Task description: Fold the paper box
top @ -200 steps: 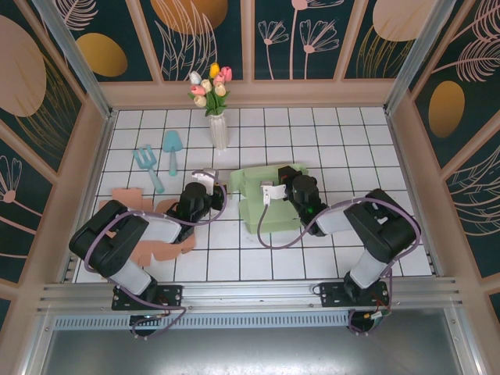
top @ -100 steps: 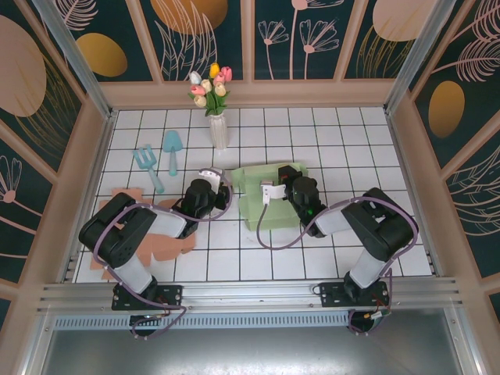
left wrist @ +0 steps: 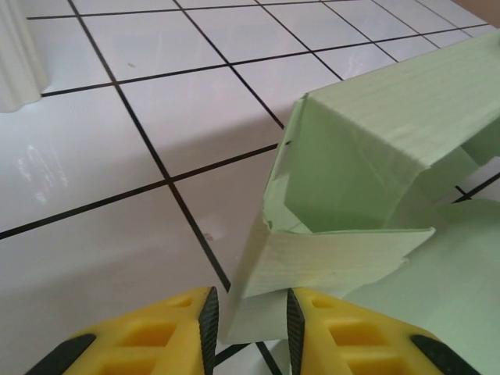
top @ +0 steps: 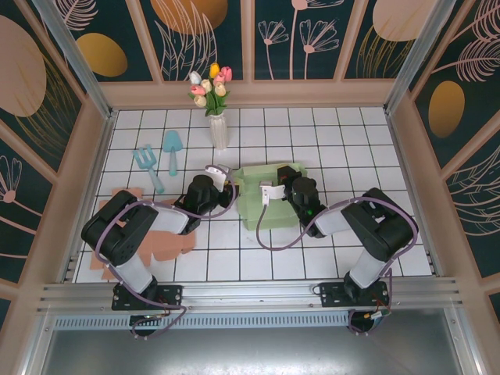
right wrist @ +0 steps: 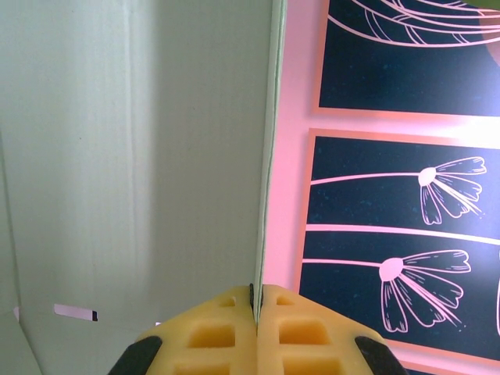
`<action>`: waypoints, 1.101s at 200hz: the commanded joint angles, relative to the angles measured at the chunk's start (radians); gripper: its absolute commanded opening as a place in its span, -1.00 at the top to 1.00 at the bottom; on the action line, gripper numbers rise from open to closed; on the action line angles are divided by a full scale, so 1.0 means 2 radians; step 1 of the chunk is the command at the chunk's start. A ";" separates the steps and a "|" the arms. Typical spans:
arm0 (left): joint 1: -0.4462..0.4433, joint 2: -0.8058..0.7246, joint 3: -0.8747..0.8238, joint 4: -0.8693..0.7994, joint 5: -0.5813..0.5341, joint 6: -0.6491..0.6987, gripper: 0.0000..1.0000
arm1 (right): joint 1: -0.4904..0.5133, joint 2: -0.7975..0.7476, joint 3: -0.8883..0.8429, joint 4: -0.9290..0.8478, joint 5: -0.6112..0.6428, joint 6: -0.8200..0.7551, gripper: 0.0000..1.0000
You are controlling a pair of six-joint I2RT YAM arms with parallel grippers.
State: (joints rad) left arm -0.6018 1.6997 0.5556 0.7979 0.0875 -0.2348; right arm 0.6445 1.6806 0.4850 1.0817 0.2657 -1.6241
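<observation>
- L arm (top: 156,223): lies low, reaching right across tiled surface (top: 328,141); L jaws slightly apart, straddling a flap corner of paper box (top: 248,207).
- Paper box: green, mid-surface, btwn both wrists.
- R arm (top: 375,226): elbow bent, forearm reaching left; R jaws closed, pinching box wall edge.

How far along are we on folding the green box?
Done: one side wall of the green box stands folded up. In hand: the right gripper pinches a panel edge; the left gripper straddles a corner flap, jaws apart. Left: the box is open and one panel lies flat.
</observation>
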 commanded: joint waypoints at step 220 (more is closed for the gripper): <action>-0.051 0.071 0.044 0.083 -0.095 0.002 0.04 | 0.019 0.031 0.001 0.007 -0.001 0.014 1.00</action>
State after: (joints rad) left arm -0.6945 1.8156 0.6212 0.8959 -0.0757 -0.2390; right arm 0.6697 1.7073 0.4850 1.0985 0.2890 -1.6165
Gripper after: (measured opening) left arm 0.466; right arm 0.051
